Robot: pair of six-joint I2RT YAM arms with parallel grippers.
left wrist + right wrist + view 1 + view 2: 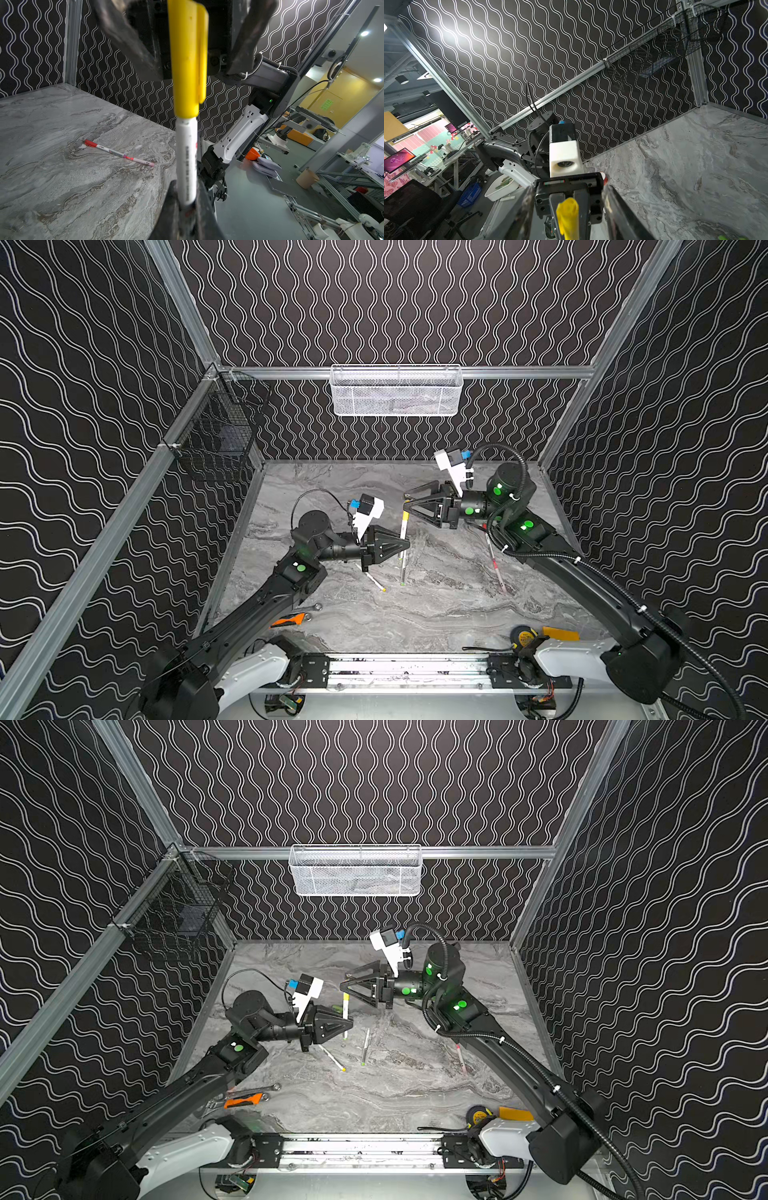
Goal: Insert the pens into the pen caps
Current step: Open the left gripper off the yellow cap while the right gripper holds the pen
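Pens: I count four, all on or above the table [436,626], a grey marble top walled in by black wave-pattern panels.

White mesh basket [395,391] hangs on the back rail. Black wire basket [216,427] hangs at the back left corner.

Left gripper [408,545] is pressed together on the white pen [403,534], pinching the barrel. The left wrist view shows that barrel wedged between the fingers [204,212], the pen raised off the table.

Right gripper [407,501] faces it from the right, jaws spread. In the right wrist view I see open gaps on both sides of what stands between them, so it grips nothing.

Orange-handled tool [289,620] and wrench [311,607] lie by the left arm, near the front edge.

Loose pens, all flat on the marble:
- yellow-tipped pen [332,1057], slanted, partly under the left gripper
- green-tipped pen [365,1047], near it on the right, not touching
- red pen [496,568], well apart, beside the right arm

Yellow cap [187,62] sits over the far end of the white pen, barrel emerging below it, between the right gripper's spread jaws.
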